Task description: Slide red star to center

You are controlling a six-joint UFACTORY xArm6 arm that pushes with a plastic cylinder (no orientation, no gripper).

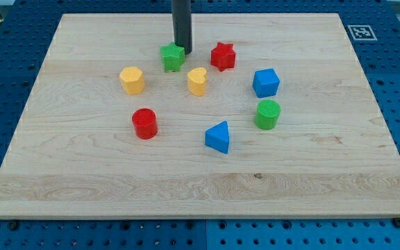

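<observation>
The red star (222, 55) sits on the wooden board (82, 173) a little above and to the right of the board's middle. My tip (184, 52) is at the upper right edge of the green star (173, 57), touching or nearly touching it. The tip stands to the left of the red star with a clear gap between them.
A yellow heart (197, 80) lies below the tip and a yellow hexagonal block (132, 80) to its left. A red cylinder (144, 123), a blue triangle (218, 137), a green cylinder (267, 114) and a blue block (265, 82) ring the middle.
</observation>
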